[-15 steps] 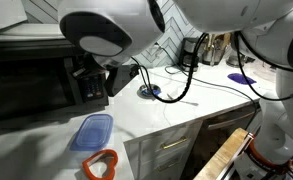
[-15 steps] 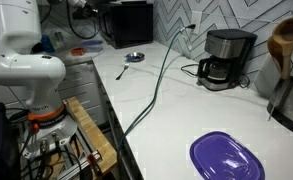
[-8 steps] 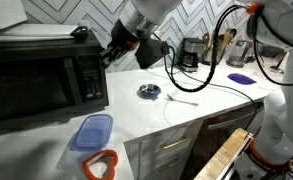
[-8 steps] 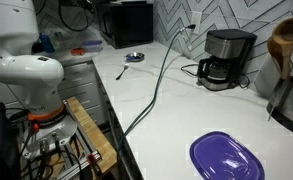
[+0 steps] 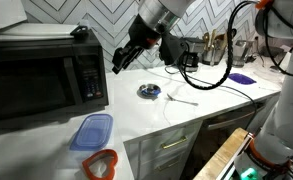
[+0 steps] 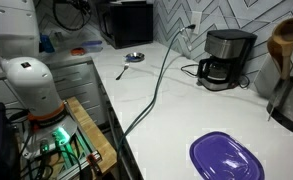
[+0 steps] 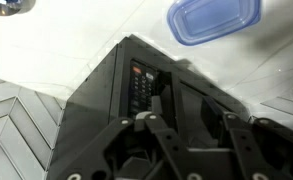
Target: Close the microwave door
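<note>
At the left end of the white counter [image 5: 136, 115] in an exterior view stands the microwave [image 5: 46, 80]. The microwave door [image 5: 31, 95] looks flush with its front, its dark window facing out beside the control panel [image 5: 92, 82]. Whether the latch has caught cannot be told. The gripper [image 5: 117, 65] hangs just right of the oven's upper right corner, apart from it. In the wrist view its fingers [image 7: 151, 135] stand spread with nothing between them, looking down on the control panel. The task looks done, or nearly so.

The main danger, I judge, is that closeness. A sideways drift to the left would knock a finger against the case or press a button, and a hard bump could shove the oven along the counter. If the latch is not home, the door could swing open. A low sweep to the right could also catch the small bowl [image 5: 149, 91] or the spoon [image 5: 181, 99]. The blue lid [image 5: 91, 130] lies nearer, in front of the oven.
</note>
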